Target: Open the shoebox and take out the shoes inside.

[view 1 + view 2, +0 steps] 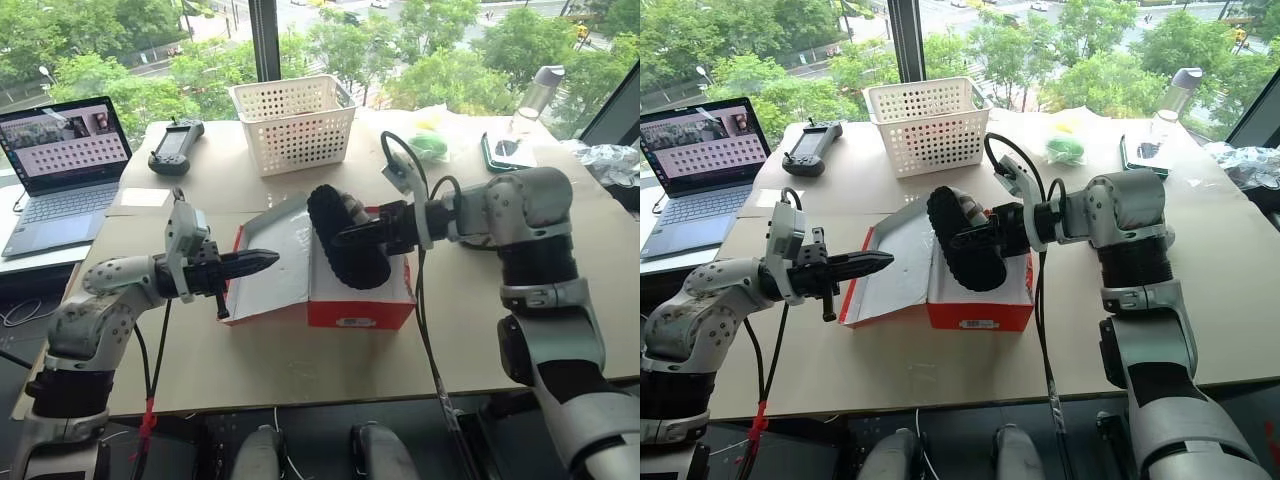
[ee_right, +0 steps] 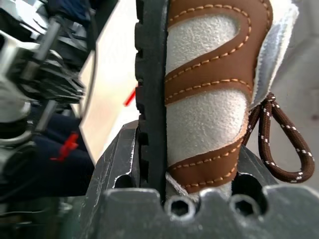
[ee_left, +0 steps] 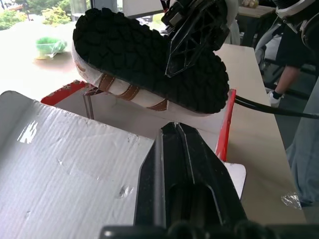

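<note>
**Mia:** The tabletop (image 1: 500, 330) is big, and the shoebox (image 1: 360, 300) sits in the middle of it with its lid flopped open to the robot's left. What could go wrong?

**Ben:** The shoe (image 1: 345, 235) could fall. The right fingers (image 1: 345, 238) are pinching it by its side, one on the black sole and one on the white part, and it hangs over the open box.

**Mia:** Why would it fall?

**Ben:** It is a pinch near the middle. If the shoe tips or the arm shakes, it could slip out and drop back into the box, or bounce onto the tabletop.

**Mia:** And the left fingers (image 1: 265, 262)?

**Ben:** They are pressed together, holding nothing, pointing across the lid. The lid could swing up if they move off.

**Mia:** Anything smaller?

**Ben:** The brown lace (image 2: 279, 144) dangles in a loop. It could snag on the box edge.

**Mia:** And the other shoe?

**Ben:** I cannot see inside the box, so I cannot tell.
</note>
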